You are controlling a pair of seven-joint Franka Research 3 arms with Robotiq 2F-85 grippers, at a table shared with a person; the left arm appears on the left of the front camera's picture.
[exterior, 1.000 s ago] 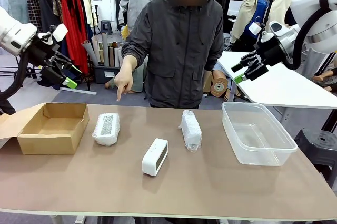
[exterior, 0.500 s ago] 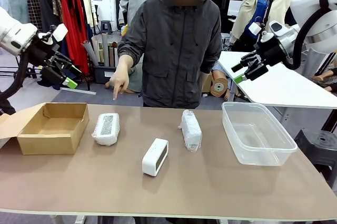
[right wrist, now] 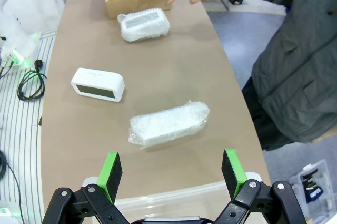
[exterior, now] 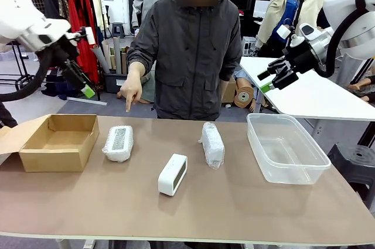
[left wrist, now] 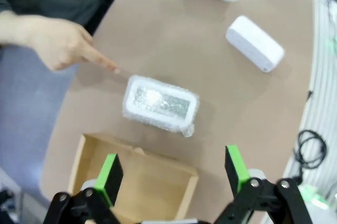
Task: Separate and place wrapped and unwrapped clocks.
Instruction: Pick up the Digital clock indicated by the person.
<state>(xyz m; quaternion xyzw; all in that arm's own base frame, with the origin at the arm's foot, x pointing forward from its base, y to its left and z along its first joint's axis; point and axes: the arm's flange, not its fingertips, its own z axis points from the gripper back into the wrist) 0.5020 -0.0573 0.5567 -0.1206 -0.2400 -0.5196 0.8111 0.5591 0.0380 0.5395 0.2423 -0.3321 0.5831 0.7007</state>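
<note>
**Bare clock** [exterior: 173, 174]: stood on its long edge at mid-table. Its long axis was run from near to far, the far end swung slightly to the right. The display face was turned to the robot's right.

**Left wrapped clock** [exterior: 118, 143]: laid flat, grey display up under the film, long axis near to far. It was placed just right of the box [exterior: 58, 142].

**Right wrapped clock** [exterior: 212, 143]: laid along the same near-to-far line, between the bare clock and the tub [exterior: 285, 146], apart from both.

**Left claw** [exterior: 85, 88]: held high over the table's [exterior: 234, 208] far left, with the fingers spread wide and nothing between them. All three clocks were well below it. In the left wrist view the left wrapped clock [left wrist: 160, 104] was seen beyond the left claw [left wrist: 174, 168], between the lines of the two fingers.

**Right claw** [exterior: 263, 81]: held high at the far right, likewise spread wide and empty, well apart from every clock.

**Views compared:** the front view gave the bare clock's face obliquely, while the right wrist view gave that face [right wrist: 98, 84] more squarely. The right wrist view also had the right wrapped clock [right wrist: 169, 124] nearest the right claw [right wrist: 171, 174]. A person's hand [left wrist: 60, 42] was shown in the left wrist view, its forefinger pointed at the left wrapped clock but short of it.
</note>
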